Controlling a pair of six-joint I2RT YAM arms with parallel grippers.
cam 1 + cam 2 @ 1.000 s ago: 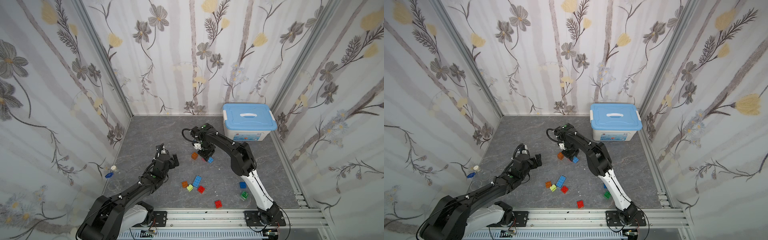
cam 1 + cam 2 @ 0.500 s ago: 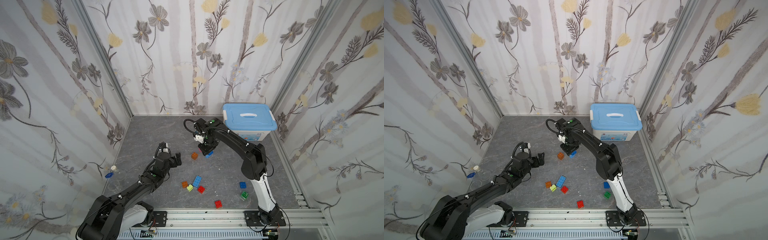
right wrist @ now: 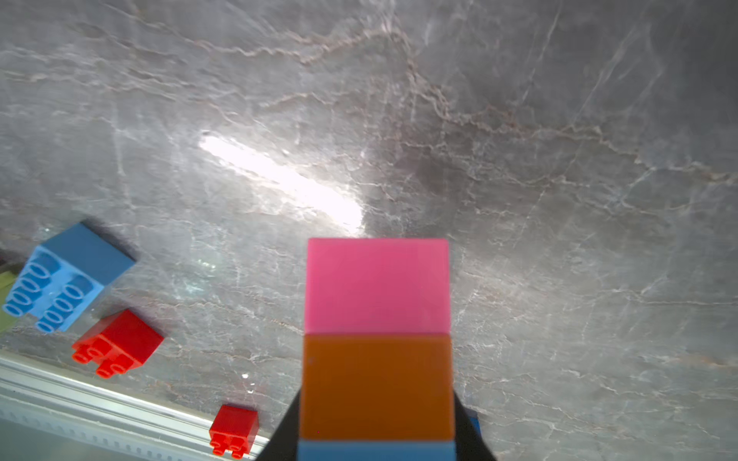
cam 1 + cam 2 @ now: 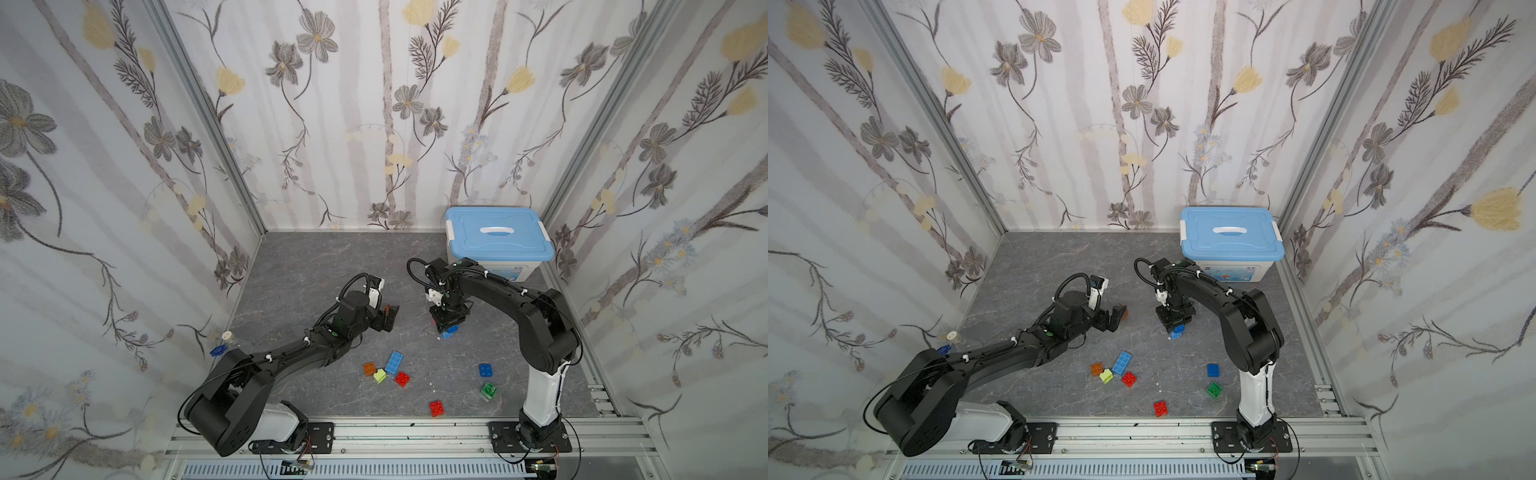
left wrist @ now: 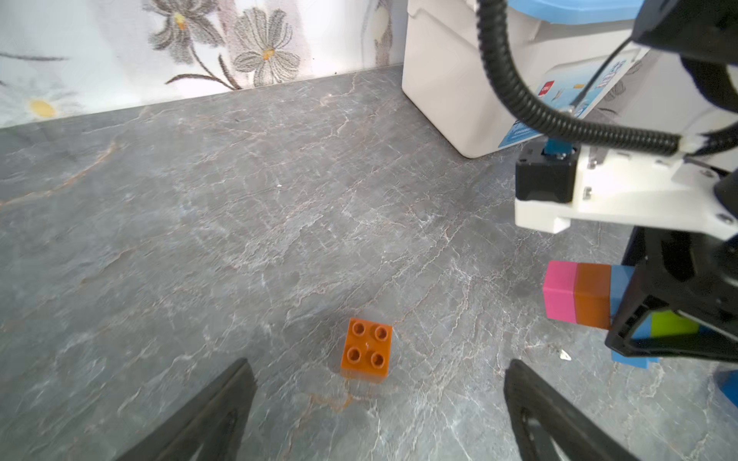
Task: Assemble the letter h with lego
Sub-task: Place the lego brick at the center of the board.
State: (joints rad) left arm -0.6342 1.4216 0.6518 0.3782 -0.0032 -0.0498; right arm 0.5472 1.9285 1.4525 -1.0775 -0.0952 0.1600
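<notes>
Just now swung the part-built stack [image 5: 577,295] aside toward the table's [image 4: 324,266] right edge, right gripper [image 4: 448,323] clamped on its blue end, pink and orange bricks jutting out sideways. Cleared thereby the lone orange brick [image 5: 366,353] near mid-table, likely the next piece for the h. Pushed the left gripper [image 5: 379,361] forward and low, jaws spread wide and empty, straddling that brick. Left other loose lego [image 4: 394,362] strewn toward the near edge.

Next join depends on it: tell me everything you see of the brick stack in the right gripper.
The brick stack is glossy plastic: pink, orange and light-blue bricks in a row, lime and blue parts half hidden. The right gripper is shut on it, holding it sideways, pink end free and off the table.
</notes>
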